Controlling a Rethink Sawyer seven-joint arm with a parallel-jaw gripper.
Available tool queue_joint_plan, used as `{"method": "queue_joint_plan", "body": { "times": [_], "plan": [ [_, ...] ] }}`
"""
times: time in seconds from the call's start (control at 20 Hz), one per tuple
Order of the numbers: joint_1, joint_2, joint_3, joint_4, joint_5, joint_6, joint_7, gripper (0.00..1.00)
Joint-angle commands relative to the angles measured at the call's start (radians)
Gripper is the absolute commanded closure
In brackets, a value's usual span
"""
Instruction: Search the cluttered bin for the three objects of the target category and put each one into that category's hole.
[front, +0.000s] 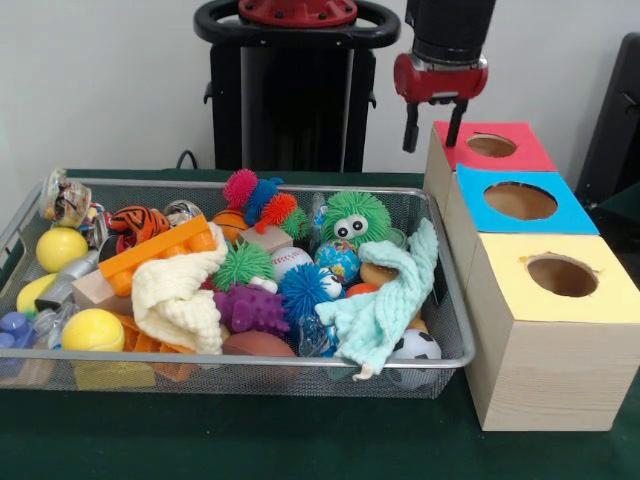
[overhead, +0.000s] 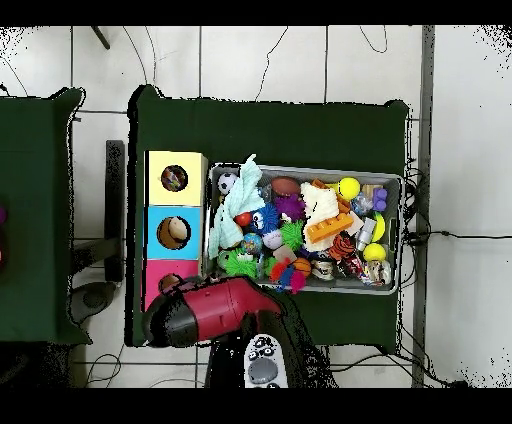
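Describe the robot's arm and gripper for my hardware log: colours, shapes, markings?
The gripper has two slim black fingers under a glossy red wrist housing, topped by a black cylindrical link. From overhead, the arm is a rounded red shell with black ends. No visible cables or markings.
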Motion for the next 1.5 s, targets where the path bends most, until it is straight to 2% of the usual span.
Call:
{"method": "queue_joint_plan", "body": {
  "times": [0.05,0.15,0.35,0.65,0.9,1.1,1.5],
  "plan": [
    [0.009,0.133,-0.017,-0.194,-0.061,-0.078,0.093,0.0],
    [0.028,0.157,-0.05,-0.237,-0.103,-0.063,0.075,0.0],
    [0.007,0.175,-0.047,-0.248,-0.133,-0.107,0.063,0.0],
    [-0.012,0.173,-0.037,-0.283,-0.204,-0.072,0.002,0.0],
    [-0.107,0.158,0.037,-0.231,-0.211,-0.106,-0.037,0.0],
    [-0.169,0.16,0.066,-0.206,-0.248,-0.132,-0.056,0.0],
    [-0.287,0.147,0.146,-0.158,-0.272,-0.159,-0.049,0.0]
  ]
}}
